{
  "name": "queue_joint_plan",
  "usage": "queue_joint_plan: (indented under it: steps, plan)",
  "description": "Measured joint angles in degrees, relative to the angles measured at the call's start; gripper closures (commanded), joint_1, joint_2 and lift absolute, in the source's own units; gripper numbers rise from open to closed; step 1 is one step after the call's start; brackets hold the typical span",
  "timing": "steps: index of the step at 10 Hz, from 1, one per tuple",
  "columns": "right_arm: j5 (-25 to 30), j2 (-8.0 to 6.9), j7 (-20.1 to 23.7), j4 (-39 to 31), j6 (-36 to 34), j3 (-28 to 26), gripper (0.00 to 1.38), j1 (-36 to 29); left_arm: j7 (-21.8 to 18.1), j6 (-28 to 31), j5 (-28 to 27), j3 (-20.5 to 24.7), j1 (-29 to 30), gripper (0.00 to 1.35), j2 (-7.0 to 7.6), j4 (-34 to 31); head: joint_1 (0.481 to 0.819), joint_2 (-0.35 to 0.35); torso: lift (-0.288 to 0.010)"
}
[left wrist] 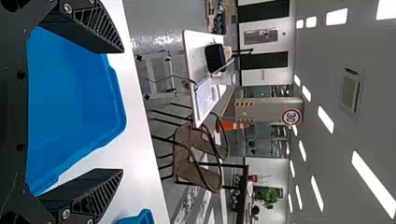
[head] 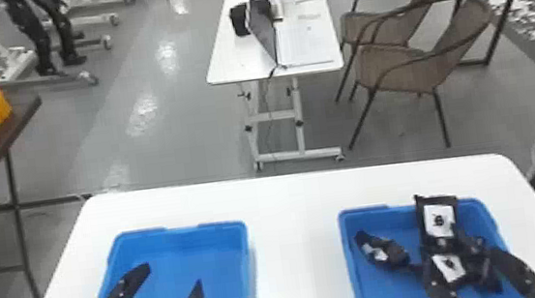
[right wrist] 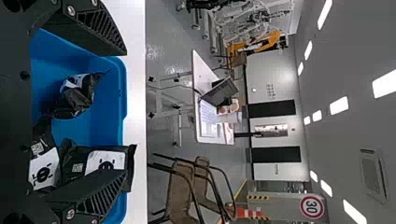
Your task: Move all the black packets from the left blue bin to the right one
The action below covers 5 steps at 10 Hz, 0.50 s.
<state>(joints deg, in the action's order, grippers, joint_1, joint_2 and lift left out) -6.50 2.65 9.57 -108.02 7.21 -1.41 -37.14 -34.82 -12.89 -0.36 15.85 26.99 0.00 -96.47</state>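
Right gripper (right wrist: 125, 112) is hanging with its fingers well apart, holding nothing; left gripper (left wrist: 122, 112) is likewise gaping, near left bin (head: 181, 244). Black packets are lying in right bin (head: 386, 287): crumpled packet (right wrist: 79, 95) is sitting apart, upright packet (head: 438, 217) is leaning at the far wall, third packet (head: 449, 267) is resting beside it. I'm judging them light, soft, slick-skinned, unlikely to break. For any regrip, I'm favouring the crumpled one's bunched middle and the upright one's top edge, pinching flat so the film isn't sliding. My finger is covering part of the labelled pair in the wrist view; dark plastic is blending with black fingers, so I'm not trusting a count. Near ends of both bins are running out of frame.
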Motion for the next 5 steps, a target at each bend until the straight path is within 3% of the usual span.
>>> queue_joint_plan:
  steps: [5]
  plan:
    - [-0.3,0.16,0.1,-0.1,-0.4,0.0,0.12,-0.4,0.0,0.1,-0.4,-0.1,0.3,0.12,0.00,-0.2,0.695,0.062,0.000]
